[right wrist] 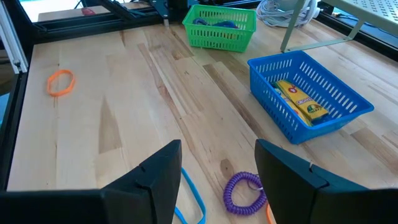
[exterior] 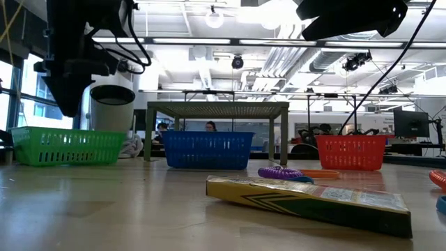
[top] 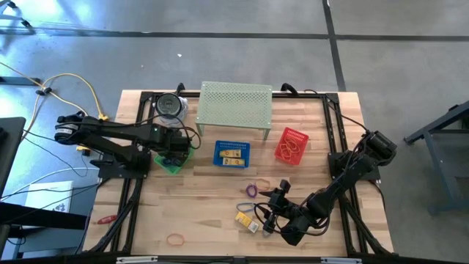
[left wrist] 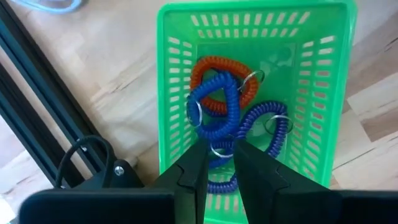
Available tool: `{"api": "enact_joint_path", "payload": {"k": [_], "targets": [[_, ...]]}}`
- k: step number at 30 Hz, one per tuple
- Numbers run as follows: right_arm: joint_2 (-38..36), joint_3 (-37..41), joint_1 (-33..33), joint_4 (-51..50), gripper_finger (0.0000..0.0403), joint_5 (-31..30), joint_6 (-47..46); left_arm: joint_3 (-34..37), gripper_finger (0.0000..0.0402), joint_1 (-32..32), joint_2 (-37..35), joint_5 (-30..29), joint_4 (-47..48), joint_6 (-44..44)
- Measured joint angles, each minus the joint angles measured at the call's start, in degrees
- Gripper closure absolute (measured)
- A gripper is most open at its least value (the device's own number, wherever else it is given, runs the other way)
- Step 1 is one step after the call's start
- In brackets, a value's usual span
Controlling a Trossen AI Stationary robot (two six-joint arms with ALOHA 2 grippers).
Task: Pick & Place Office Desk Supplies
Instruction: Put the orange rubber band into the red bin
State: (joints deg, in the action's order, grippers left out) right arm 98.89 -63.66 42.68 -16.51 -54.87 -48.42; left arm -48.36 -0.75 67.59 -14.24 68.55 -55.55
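Left gripper (left wrist: 216,163) hovers over the green basket (top: 173,160) near the left edge of the worktop (top: 212,198), jaws nearly together with a thin gap, holding nothing. Inside the basket: blue coil loops (left wrist: 219,106), a purple-blue coil (left wrist: 264,121) and an orange coil (left wrist: 214,78), tangled, some with small metal rings.

Right gripper (right wrist: 217,180) sits low over the front-centre of the worktop, jaws about half open, empty. Between them in the wrist view: a purple coil loop (right wrist: 244,190) and a thin blue band (right wrist: 189,199), both lying flat on the wood.

Other supplies:
- Blue basket (top: 231,153) mid-worktop, just in front of the perforated green shelf (top: 236,104). Holds yellow boxes (right wrist: 301,102) with green trim; printing on them, too small to read.
- Red basket (top: 291,145) to the right of the blue one, with red/orange bands inside.
- Loose yellow box (top: 247,218) front-centre, just beside the right gripper. The low view shows green chevron stripes on it (exterior: 306,199); text not legible.
- Orange band (top: 176,238) alone near the front edge, left of centre, well apart from the rest.
- The same purple loop (top: 251,190) lies between the blue basket and the loose box.

No readable brand or label anywhere.
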Motion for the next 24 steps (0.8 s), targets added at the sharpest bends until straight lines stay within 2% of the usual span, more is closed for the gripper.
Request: {"api": "enact_joint_path", "payload": {"k": [3, 10, 22, 24], "targets": [[0.0, 0.0, 0.0, 0.0, 0.021, 0.0, 0.0, 0.0, 0.0332, 0.0, 0.0, -0.7, 0.0, 0.9], [0.0, 0.0, 0.0, 0.0, 0.021, 0.0, 0.0, -0.1, 0.0332, 0.6, 0.0, 6.0, 0.0, 0.7], [0.0, 0.0, 0.0, 0.9, 0.021, 0.0, -2.7, -0.1, 0.0332, 11.4, 0.0, 5.6, -0.1, -6.0], [0.0, 0.0, 0.0, 0.9, 0.021, 0.0, -2.6, -0.1, 0.0332, 13.6, 0.0, 4.0, -0.8, -7.0]]}}
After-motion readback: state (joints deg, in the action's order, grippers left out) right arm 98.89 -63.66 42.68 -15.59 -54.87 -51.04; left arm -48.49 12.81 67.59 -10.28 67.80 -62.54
